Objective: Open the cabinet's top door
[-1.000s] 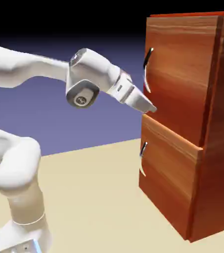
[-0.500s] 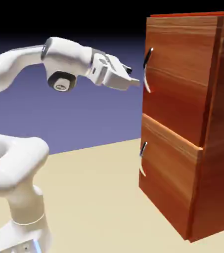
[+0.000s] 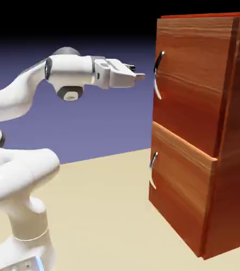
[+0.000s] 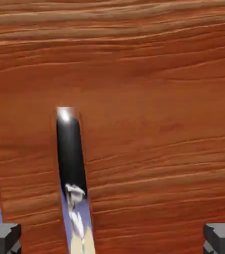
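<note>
The cabinet [image 3: 233, 132] is a tall reddish wood-grain box at the exterior view's right. Its top door [image 3: 190, 90] looks closed, flush with the front, and carries a curved silver handle [image 3: 157, 74] near its left edge. My gripper [image 3: 140, 77] is level with that handle, pointing at it from the left, a short gap away and touching nothing. In the hand view the top door [image 4: 154, 99] fills the frame. The handle [image 4: 69, 154] shows as a dark upright bar left of centre. My gripper [image 4: 112, 240] is open and holds nothing, with grey fingertips [image 4: 2, 238] at both bottom corners.
Below the top door sits a shorter panel [image 3: 180, 196] with a small silver handle [image 3: 153, 164]. The beige table [image 3: 100, 211] runs from the arm's base to the cabinet's foot.
The hand has lifted from the seam between the two panels up to the top handle's height, pulled back a little to the left and levelled out. The jaws stay open.
</note>
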Available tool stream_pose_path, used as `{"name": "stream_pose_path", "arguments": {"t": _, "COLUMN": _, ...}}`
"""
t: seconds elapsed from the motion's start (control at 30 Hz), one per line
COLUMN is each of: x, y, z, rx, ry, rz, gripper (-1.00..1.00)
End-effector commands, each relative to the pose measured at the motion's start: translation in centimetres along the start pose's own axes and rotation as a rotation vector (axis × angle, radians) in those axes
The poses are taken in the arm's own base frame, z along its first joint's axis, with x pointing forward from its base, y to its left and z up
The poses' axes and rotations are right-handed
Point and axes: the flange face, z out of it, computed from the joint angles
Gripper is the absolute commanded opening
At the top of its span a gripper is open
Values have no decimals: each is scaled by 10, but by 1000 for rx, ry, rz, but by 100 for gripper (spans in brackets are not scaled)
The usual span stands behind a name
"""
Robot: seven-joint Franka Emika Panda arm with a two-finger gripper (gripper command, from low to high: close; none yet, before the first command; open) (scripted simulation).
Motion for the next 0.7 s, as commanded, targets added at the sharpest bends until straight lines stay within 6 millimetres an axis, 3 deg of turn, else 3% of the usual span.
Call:
{"name": "stream_pose_path", "arguments": {"t": 0.0, "x": -5, "y": 1, "z": 5, "rx": 12, "ry": 4, "rz": -16, "gripper": 0}}
{"name": "stream_pose_path", "arguments": {"t": 0.17, "x": -21, "y": 7, "z": 25, "rx": 48, "ry": 17, "rz": -74, "gripper": 0}}
{"name": "stream_pose_path", "arguments": {"t": 0.33, "x": -21, "y": 5, "z": 75, "rx": 48, "ry": 17, "rz": -74, "gripper": 0}}
{"name": "stream_pose_path", "arguments": {"t": 0.37, "x": -21, "y": 5, "z": 75, "rx": 48, "ry": 17, "rz": -74, "gripper": -100}}
{"name": "stream_pose_path", "arguments": {"t": 0.4, "x": -21, "y": 5, "z": 75, "rx": 48, "ry": 17, "rz": -74, "gripper": -100}}
{"name": "stream_pose_path", "arguments": {"t": 0.67, "x": 17, "y": 42, "z": 1, "rx": 236, "ry": -186, "rz": -80, "gripper": -100}}
